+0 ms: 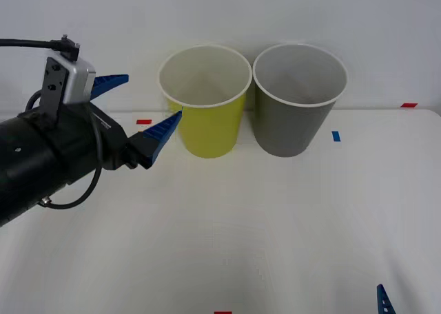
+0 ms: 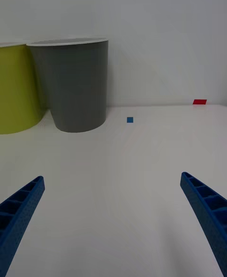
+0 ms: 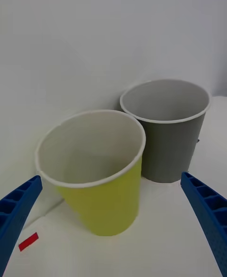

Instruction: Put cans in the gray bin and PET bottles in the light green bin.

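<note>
Left gripper (image 1: 138, 114): raised at the left of the table (image 1: 275, 224), just left of the light green bin (image 1: 207, 131); blue ribbed fingers (image 1: 160, 135) spread wide, nothing between them, nothing touched. One fingertip close beside the bin's outer wall near the rim, contact not discernible from the front.

Right gripper (image 2: 113, 220): low at the near right of the table, well apart from both bins; fingers (image 2: 208, 210) spread to the picture's corners, holding nothing.

Gray bin (image 1: 296, 121): upright at the back of the table, touching or just beside the light green bin, on its right.

From the left wrist: light green bin (image 3: 104, 201) and gray bin (image 3: 170, 149) seen from above, pale interiors visible, floors partly hidden. Red tape mark (image 3: 28, 241) on the table by the green bin.

From the right wrist: gray bin (image 2: 78, 87) side-on, interior hidden; blue tape square (image 2: 130, 120) and red tape strip (image 2: 199, 102) on the table beyond.
</note>
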Controlling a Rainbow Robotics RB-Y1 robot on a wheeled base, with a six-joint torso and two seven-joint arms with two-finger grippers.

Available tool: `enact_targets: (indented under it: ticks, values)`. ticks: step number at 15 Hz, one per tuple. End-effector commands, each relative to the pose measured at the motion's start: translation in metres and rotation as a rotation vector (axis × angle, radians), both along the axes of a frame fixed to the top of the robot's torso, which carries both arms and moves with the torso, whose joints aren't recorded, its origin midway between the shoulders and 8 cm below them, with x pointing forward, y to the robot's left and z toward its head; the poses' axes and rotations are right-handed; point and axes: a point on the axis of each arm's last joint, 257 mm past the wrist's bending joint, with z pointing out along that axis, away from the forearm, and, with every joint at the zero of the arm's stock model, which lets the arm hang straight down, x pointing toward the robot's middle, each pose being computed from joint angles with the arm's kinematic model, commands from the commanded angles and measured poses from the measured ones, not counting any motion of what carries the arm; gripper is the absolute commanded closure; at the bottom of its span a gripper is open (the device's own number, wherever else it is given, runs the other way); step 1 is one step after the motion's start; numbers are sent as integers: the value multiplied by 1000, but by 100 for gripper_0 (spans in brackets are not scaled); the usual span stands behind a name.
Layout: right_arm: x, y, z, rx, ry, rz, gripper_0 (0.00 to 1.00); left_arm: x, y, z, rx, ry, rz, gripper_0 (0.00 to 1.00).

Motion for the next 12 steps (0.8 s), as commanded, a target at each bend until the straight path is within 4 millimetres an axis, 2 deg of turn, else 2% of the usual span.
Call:
enact_targets:
  ticks: [1,4,8,12]
  values:
    - [0,0,0,0,0,0,0,-8,17,-6,-10,-41,30,0]
    - [0,0,0,0,0,0,0,-7,29,-22,-90,-107,115,0]
    - [0,0,0,0,0,0,0,-8,57,-51,-169,-169,231,0]
    - [0,0,0,0,0,0,0,-21,78,-77,-180,-170,303,0]
